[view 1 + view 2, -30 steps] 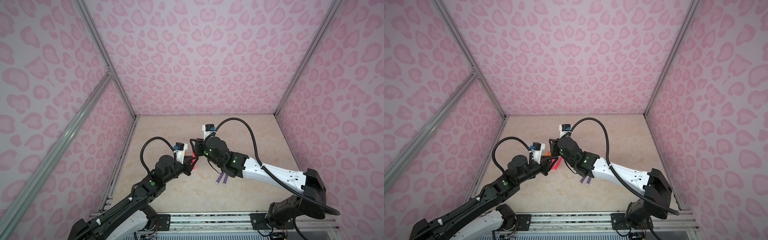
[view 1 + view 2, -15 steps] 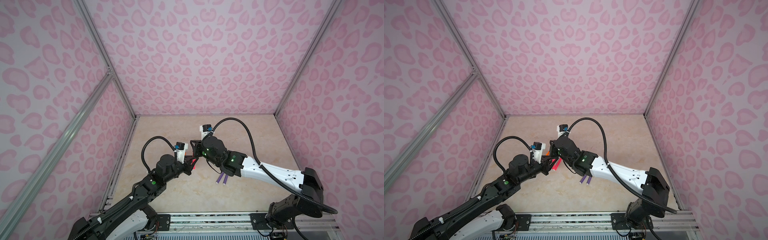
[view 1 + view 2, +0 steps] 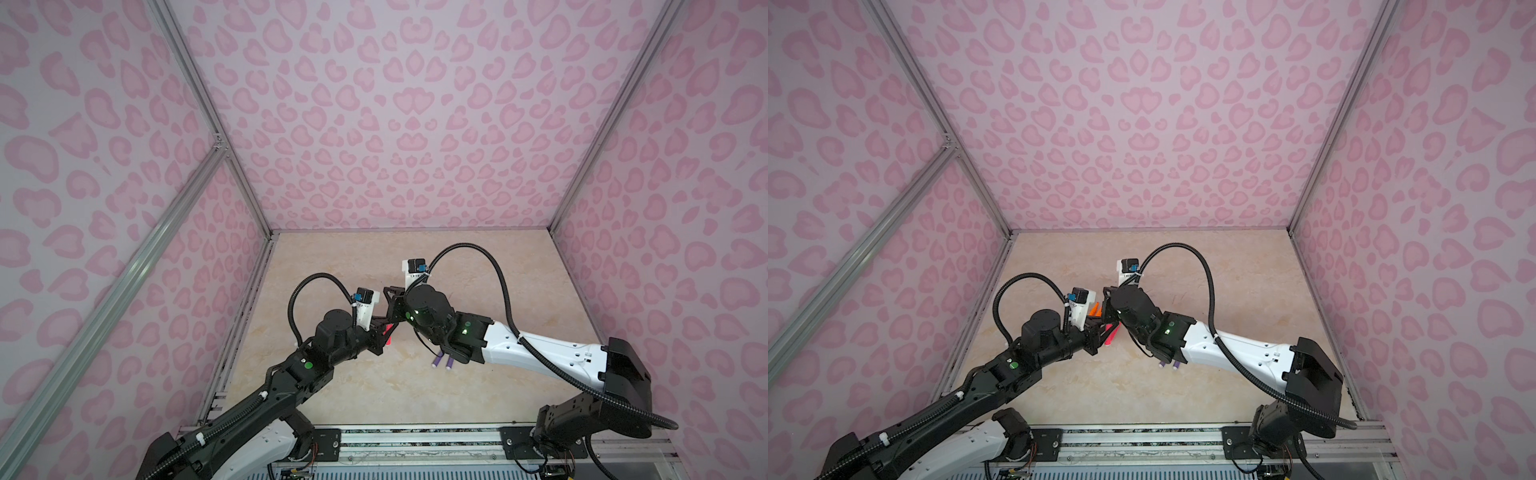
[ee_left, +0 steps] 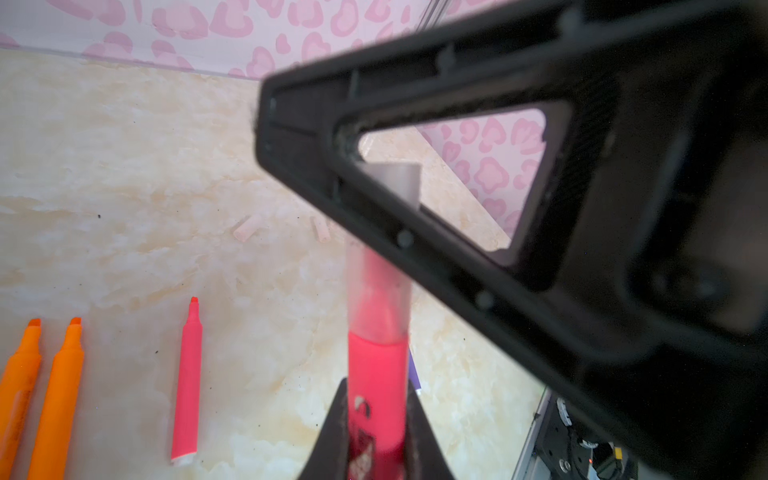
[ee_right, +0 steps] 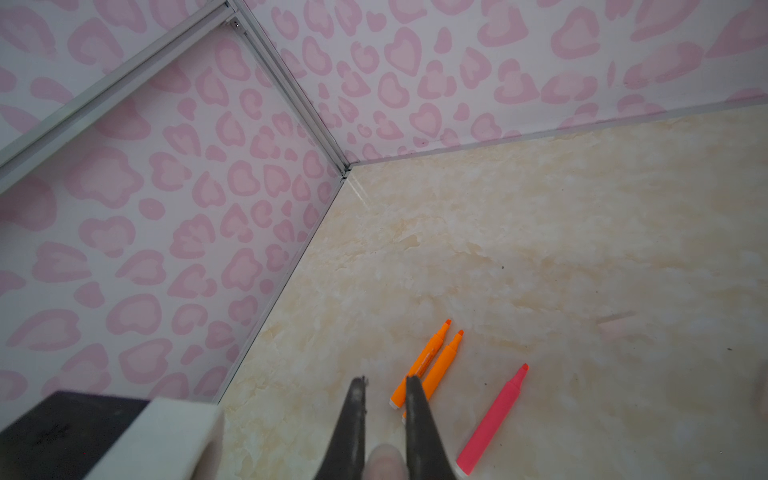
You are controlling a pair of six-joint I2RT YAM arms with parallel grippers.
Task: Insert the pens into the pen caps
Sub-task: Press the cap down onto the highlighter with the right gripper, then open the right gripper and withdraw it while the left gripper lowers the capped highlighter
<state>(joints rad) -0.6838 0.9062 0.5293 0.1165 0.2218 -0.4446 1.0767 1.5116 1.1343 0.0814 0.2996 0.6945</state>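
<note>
Your left end effector (image 4: 376,386) is clamping a pink-red pen (image 4: 376,361), your right end effector (image 5: 385,380) pinching a cap (image 4: 376,286) onto it; three pens (image 5: 432,365) are lying uncapped.

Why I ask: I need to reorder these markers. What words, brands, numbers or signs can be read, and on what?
No text is legible.
On the pink pen in the left gripper: whitish mark and dark print, too blurred to read.
On one orange pen: dark print along the barrel, too small to read.
</note>
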